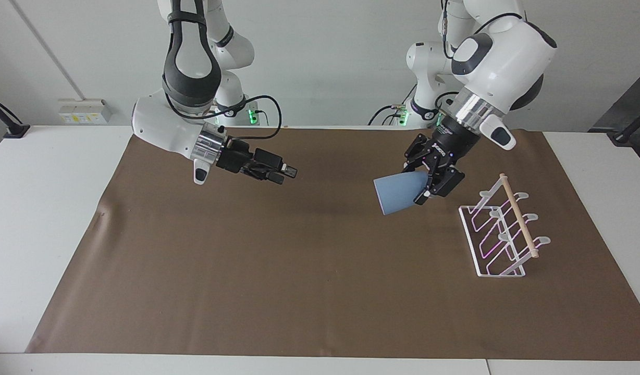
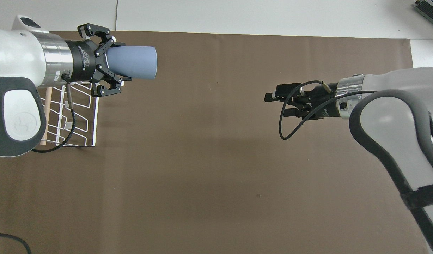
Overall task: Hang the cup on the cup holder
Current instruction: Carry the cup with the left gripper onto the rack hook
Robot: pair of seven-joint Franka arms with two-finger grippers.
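The pale blue-grey cup point(image 1: 398, 194) point(image 2: 132, 67) lies on its side in the air, its mouth turned toward the right arm's end of the table and tipped slightly down. My left gripper point(image 1: 427, 190) point(image 2: 110, 67) is shut on its narrow base. Cup and gripper hang over the brown mat just beside the cup holder point(image 1: 517, 214) point(image 2: 95, 123), a white wire rack with a wooden dowel along the top that stands at the left arm's end. My right gripper point(image 1: 286, 175) point(image 2: 274, 104) is open and holds nothing, up over the mat toward its own end.
The brown mat point(image 1: 299, 271) covers most of the white table point(image 1: 44, 219). In the overhead view the left arm point(image 2: 15, 88) hides part of the rack. A dark device point(image 2: 430, 7) sits at the table's corner farthest from the robots.
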